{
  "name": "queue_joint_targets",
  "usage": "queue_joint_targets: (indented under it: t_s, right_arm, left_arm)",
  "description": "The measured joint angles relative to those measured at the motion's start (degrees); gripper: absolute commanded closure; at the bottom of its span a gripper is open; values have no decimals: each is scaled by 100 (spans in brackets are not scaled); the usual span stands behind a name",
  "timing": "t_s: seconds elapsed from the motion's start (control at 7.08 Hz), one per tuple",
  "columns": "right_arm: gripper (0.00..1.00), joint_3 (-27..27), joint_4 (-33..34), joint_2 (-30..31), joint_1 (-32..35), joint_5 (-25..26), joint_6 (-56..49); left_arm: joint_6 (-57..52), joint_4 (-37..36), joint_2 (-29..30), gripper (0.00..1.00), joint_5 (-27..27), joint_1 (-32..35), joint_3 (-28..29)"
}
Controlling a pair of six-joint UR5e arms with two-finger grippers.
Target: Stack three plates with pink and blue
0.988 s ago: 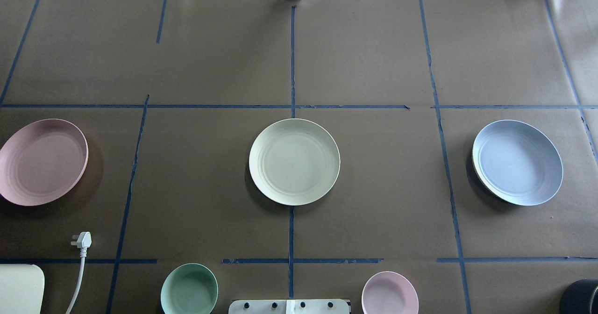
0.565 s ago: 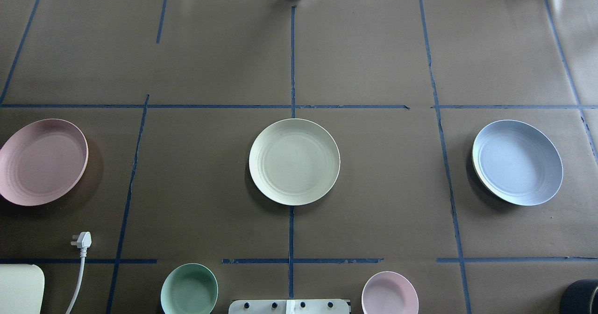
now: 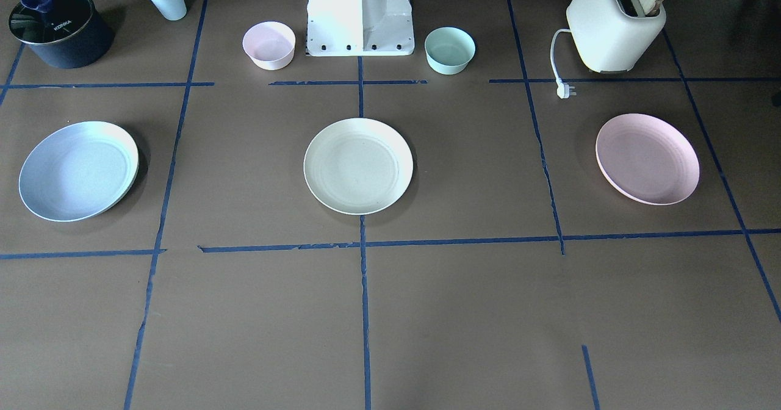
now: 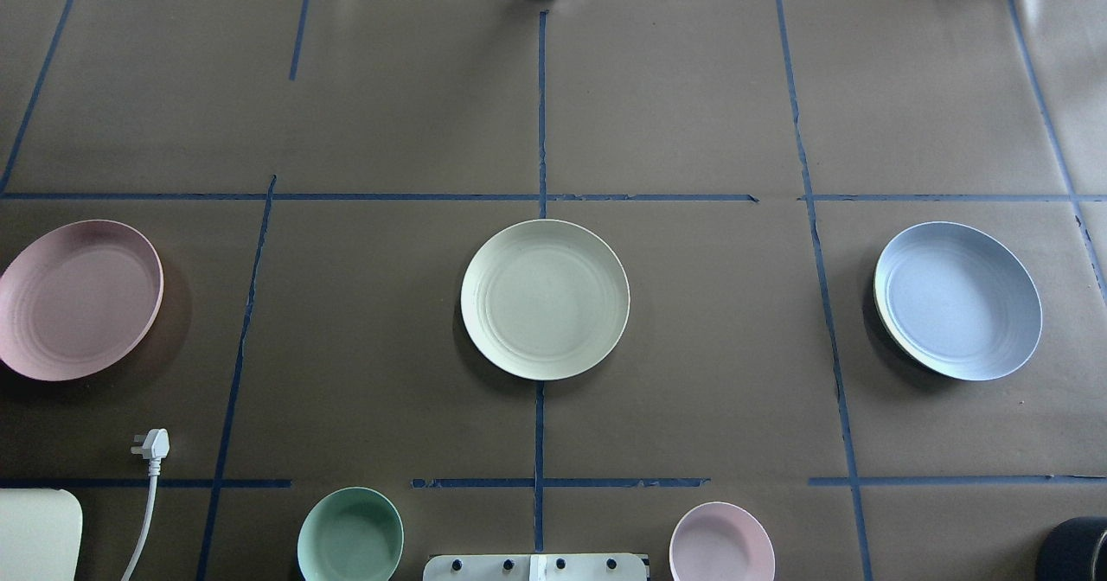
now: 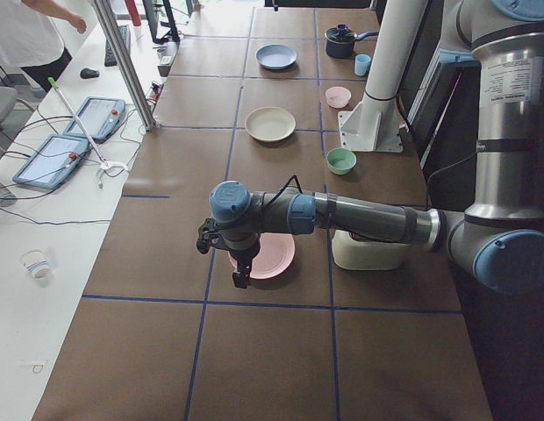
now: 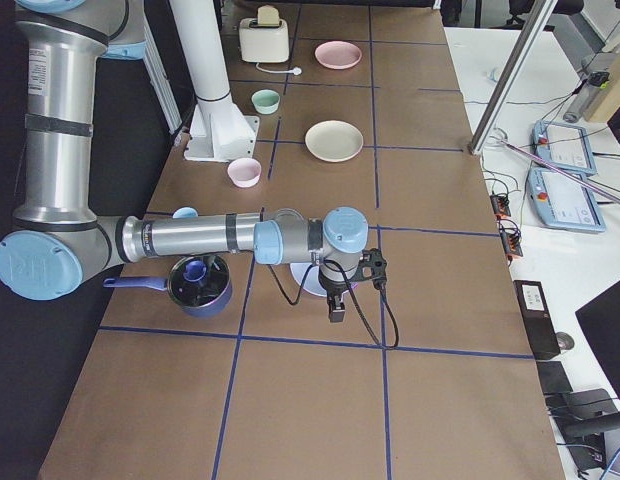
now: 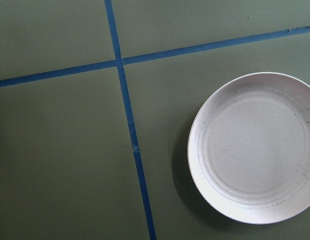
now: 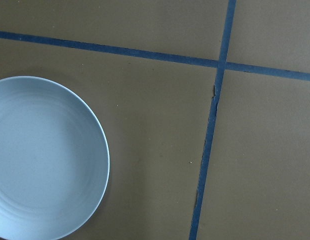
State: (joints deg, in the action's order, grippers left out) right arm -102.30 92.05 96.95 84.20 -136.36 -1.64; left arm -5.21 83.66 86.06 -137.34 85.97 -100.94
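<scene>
**Q:** Which arm takes which plate?

**A:** On my overhead feed the pink plate (image 4: pixel 79 300) is at 9 o'clock from the cream plate (image 4: pixel 545 299) and the blue plate (image 4: pixel 958 300) at 3. They're well apart, nothing stacked. Left end effector (image 5: pixel 240 279) hangs near pink, right end effector (image 6: pixel 336 312) near blue. Both are spread. Plates are round, so no axis to line up. Only tape lines (image 4: pixel 542 114) on the worktop (image 4: pixel 692 88) between them.

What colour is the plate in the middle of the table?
The middle plate is cream-white with faint rings, clearest in the overhead exterior view.
</scene>
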Motion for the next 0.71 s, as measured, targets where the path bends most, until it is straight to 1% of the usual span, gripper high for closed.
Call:
queue_joint_targets:
  t_s: [0.28,0.42,0.71]
  right_arm:
    - [0,91,12,4,0,-172,40]
    - [0,166,7,7,0,-300,54]
    - [0,190,-1,0,0,-373,54]
  left_arm:
    - [882,844,-5,0,-3,-247,472]
    - [1409,1385,-8,0,-6,-500,738]
    - [2467,2536,-10,0,-11,-1128,1259]
